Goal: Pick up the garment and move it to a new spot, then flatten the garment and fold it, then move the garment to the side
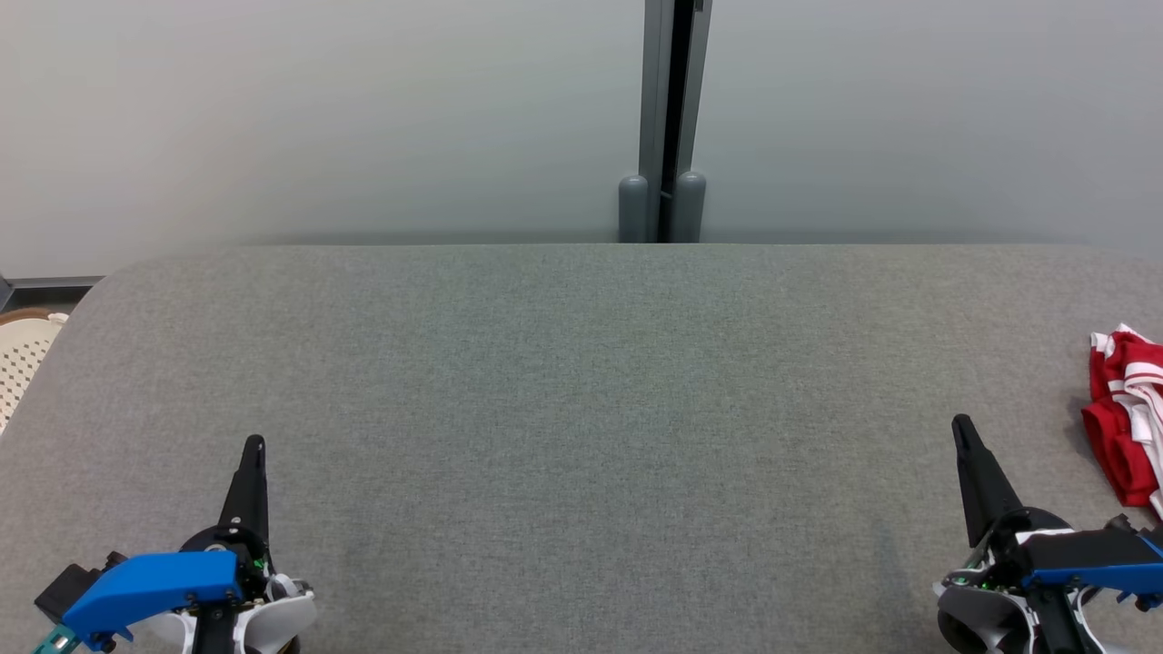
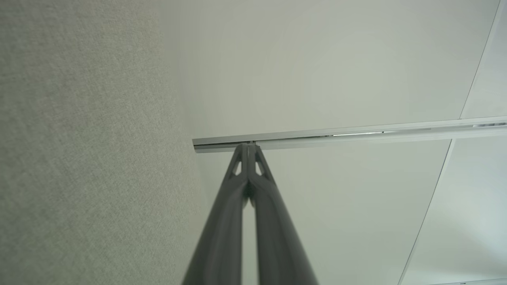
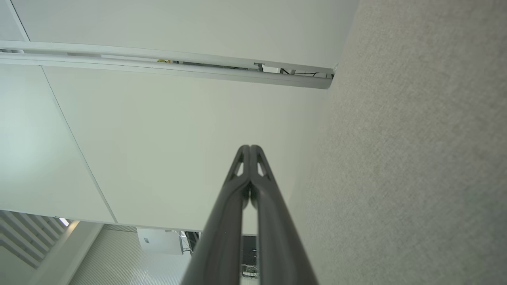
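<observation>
First, a pale perforated basket [image 1: 23, 363] sits beyond the table's [image 1: 581, 363] left edge; what it holds cannot be made out. The table is covered in grey woven cloth and has a rounded far-left corner. Near its front-left corner is the left gripper [image 1: 255, 442], its dark tapered fingers pressed together on nothing. Behind the far edge a grey post [image 1: 670, 109] splits a pale wall. Near the front-right corner the right gripper [image 1: 960, 421] is likewise closed and empty. The garment [image 1: 1122, 427], red with white stripes, lies crumpled at the right edge, near that gripper but apart from it.
</observation>
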